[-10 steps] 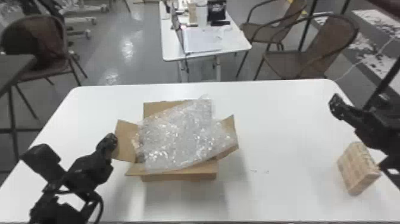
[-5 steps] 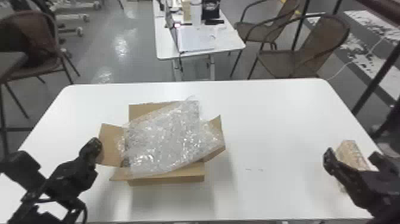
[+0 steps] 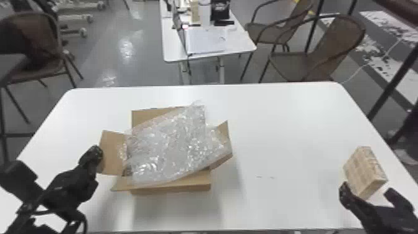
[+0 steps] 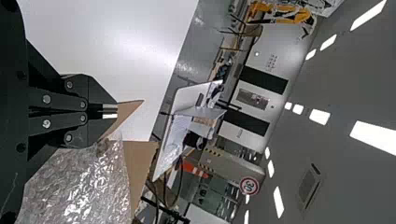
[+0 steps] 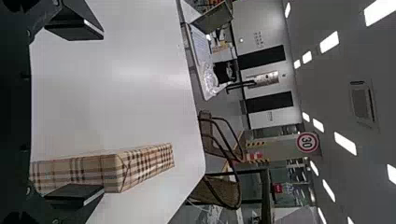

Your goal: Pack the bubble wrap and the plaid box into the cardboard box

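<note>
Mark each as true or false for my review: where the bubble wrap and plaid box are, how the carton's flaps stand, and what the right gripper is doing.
1. The bubble wrap lies in the cardboard box, poking above its rim. True.
2. The plaid box is already packed. False: it is on the table, right of the cardboard box.
3. The cardboard box's flaps are folded shut. False: they are open.
4. The right gripper's fingers are apart. True.

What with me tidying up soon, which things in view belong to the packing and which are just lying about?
Packing:
- bubble wrap
- cardboard box under it
- plaid box
- near table
- left claw
- right claw

Just about:
- far table
- its papers
- brown chairs
</note>
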